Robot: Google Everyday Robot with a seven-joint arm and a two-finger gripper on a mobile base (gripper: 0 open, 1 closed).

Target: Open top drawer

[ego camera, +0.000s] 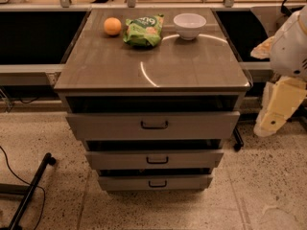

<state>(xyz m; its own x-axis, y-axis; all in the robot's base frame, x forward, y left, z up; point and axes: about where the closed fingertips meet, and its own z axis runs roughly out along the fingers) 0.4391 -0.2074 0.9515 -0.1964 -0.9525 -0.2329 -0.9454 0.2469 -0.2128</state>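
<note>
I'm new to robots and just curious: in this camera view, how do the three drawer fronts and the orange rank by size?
1. top drawer
2. middle drawer
3. bottom drawer; lower fronts lie farther from the camera, so real differences are unsure.
4. orange, clearly smallest.
The gripper hangs at the right edge, beside the cabinet.

The arm (289, 44) is a rounded, smooth white shell with a cream patch at its left side. Below it, just right of the cabinet (105, 61), the gripper (278, 107) is a blocky, flat-sided, pale-yellow piece.
</note>
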